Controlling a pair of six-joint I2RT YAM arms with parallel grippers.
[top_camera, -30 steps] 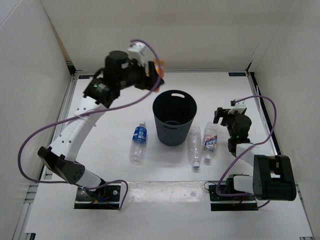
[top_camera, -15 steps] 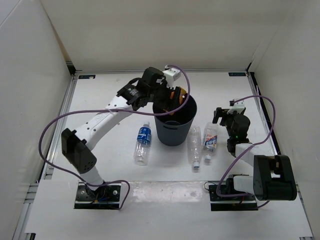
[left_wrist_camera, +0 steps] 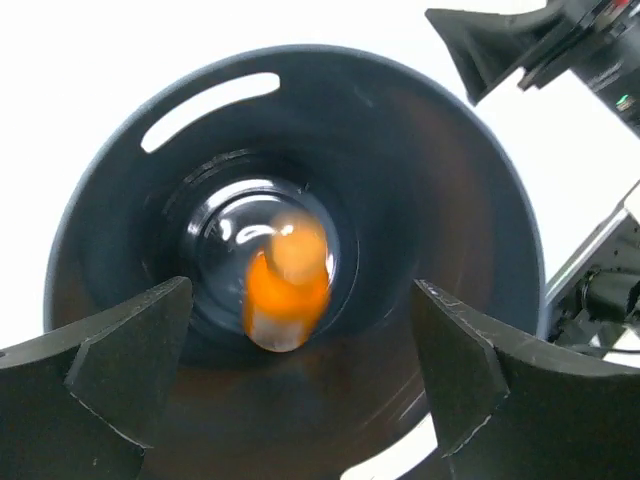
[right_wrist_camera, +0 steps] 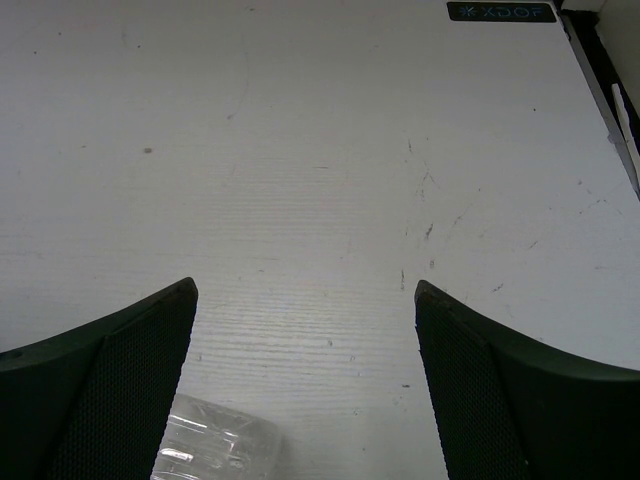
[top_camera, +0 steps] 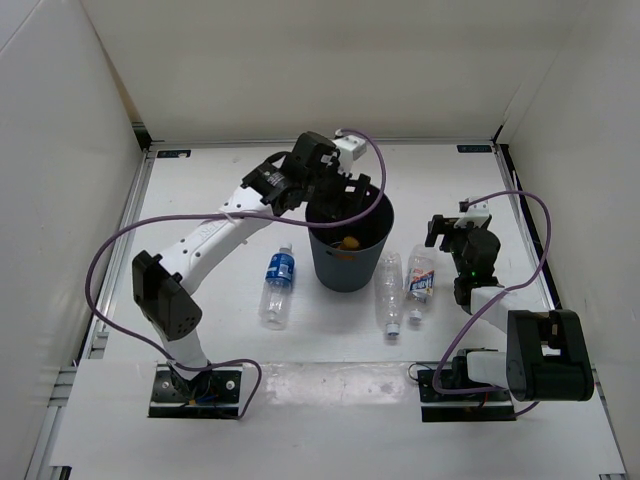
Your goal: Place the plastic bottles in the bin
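Note:
The dark grey-blue bin (top_camera: pixel 348 262) stands mid-table. The short orange bottle (top_camera: pixel 350 241) is inside it, blurred in the left wrist view (left_wrist_camera: pixel 286 290). My left gripper (top_camera: pixel 345 198) is open and empty over the bin's far rim. The bottle with the blue label (top_camera: pixel 277 287) lies left of the bin. The plain clear bottle (top_camera: pixel 388 293) and the bottle with the white-red-blue label (top_camera: pixel 420 283) lie right of it. My right gripper (top_camera: pixel 455 226) is open and empty, right of those two; a clear bottle's end (right_wrist_camera: pixel 205 450) shows by its left finger.
White walls enclose the table on three sides. A purple cable (top_camera: pixel 120 245) loops off the left arm. The right arm's base (top_camera: pixel 435 385) sits at the near right.
The left gripper came down from just above and behind the bin to its mouth, opened and let go of the orange bottle, which now is inside the bin. The right arm has not moved.

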